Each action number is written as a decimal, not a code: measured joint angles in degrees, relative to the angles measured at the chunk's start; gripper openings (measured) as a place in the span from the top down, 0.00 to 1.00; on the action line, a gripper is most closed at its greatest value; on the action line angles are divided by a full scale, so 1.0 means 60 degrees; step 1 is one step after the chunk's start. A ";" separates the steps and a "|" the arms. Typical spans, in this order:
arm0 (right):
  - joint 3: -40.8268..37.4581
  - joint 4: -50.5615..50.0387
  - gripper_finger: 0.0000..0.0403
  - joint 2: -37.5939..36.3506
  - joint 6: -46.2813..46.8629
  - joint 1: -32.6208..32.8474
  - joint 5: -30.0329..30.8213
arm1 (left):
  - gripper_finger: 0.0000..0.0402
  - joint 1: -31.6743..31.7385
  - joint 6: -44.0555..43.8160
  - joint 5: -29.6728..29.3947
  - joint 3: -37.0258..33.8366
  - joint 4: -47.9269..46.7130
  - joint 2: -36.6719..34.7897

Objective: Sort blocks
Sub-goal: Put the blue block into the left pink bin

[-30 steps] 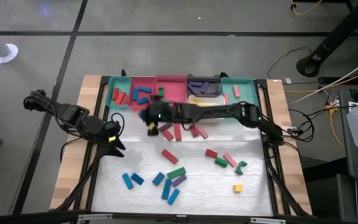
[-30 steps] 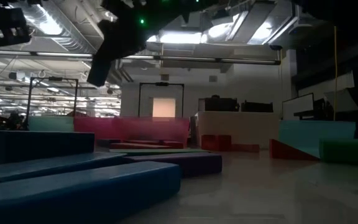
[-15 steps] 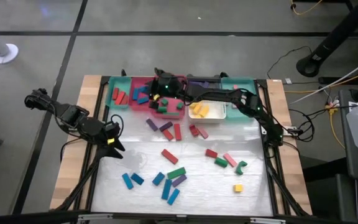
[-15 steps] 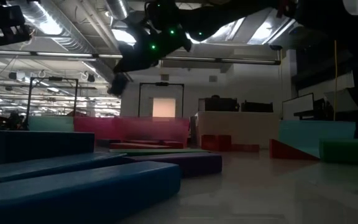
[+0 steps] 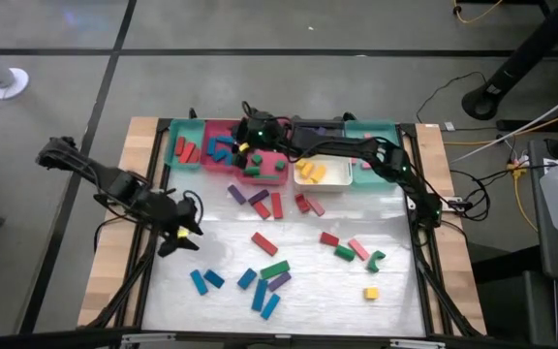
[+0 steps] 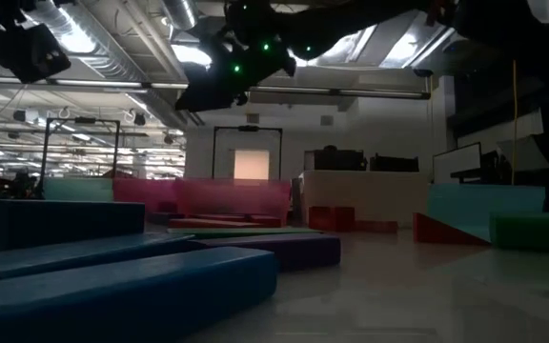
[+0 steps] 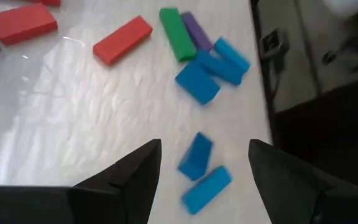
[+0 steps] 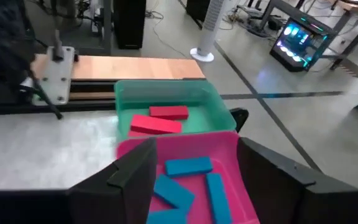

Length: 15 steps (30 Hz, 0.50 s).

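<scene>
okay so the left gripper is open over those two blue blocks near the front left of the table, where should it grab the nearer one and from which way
Take the tilted blue block across its two long sides, near the middle, coming straight down. It lies flat on the table between the left gripper's open fingers; the second blue block lies close beside one end, so turning the wrist probably helps.

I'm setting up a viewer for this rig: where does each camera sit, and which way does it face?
High view: overhead, straight down on the table, trays, both arms.
Low view: table height, level into the room; right arm overhead.
Left wrist view: above the table, facing blue blocks between the open left pincer.
Right wrist view: above the trays, facing the pink tray past the open right pincer.
Shared: that pink tray shows in the high view too.
</scene>
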 joint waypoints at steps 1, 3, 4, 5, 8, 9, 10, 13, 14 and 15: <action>0.0003 -0.0128 0.45 -0.0106 0.0033 0.0054 -0.0002 | 0.43 0.0000 0.0351 0.0014 0.0000 0.0010 0.0202; 0.0159 -0.0760 0.45 -0.0374 0.0013 0.0131 0.0002 | 0.43 0.0002 0.1067 0.0095 0.0000 0.0057 0.0667; 0.0290 -0.1114 0.45 -0.0524 0.0005 0.0158 0.0002 | 0.43 0.0000 0.1418 0.0143 0.0000 0.0115 0.0911; 0.0426 -0.1525 0.45 -0.0669 0.0002 0.0200 0.0002 | 0.43 -0.0019 0.1735 0.0284 0.0000 0.0146 0.1172; 0.0945 -0.2886 0.45 -0.1028 0.0000 0.0313 -0.0002 | 0.43 -0.0281 0.2660 0.0805 0.0001 0.0357 0.1951; 0.1122 -0.3350 0.45 -0.1118 0.0000 0.0326 -0.0002 | 0.43 -0.0423 0.2913 0.0986 0.0007 0.0376 0.2212; 0.1299 -0.3852 0.45 -0.1204 0.0001 0.0384 -0.0005 | 0.43 -0.0591 0.3134 0.1167 0.0007 0.0326 0.2482; 0.1919 -0.5246 0.45 -0.1386 0.0047 0.0522 -0.0002 | 0.43 -0.1176 0.3805 0.1380 0.0007 0.0336 0.3243; 0.2134 -0.5733 0.45 -0.1423 0.0074 0.0587 0.0001 | 0.43 -0.1360 0.4001 0.1375 0.0007 0.0368 0.3467; 0.2363 -0.6181 0.45 -0.1435 0.0089 0.0645 0.0002 | 0.43 -0.1511 0.4129 0.1344 0.0007 0.0445 0.3696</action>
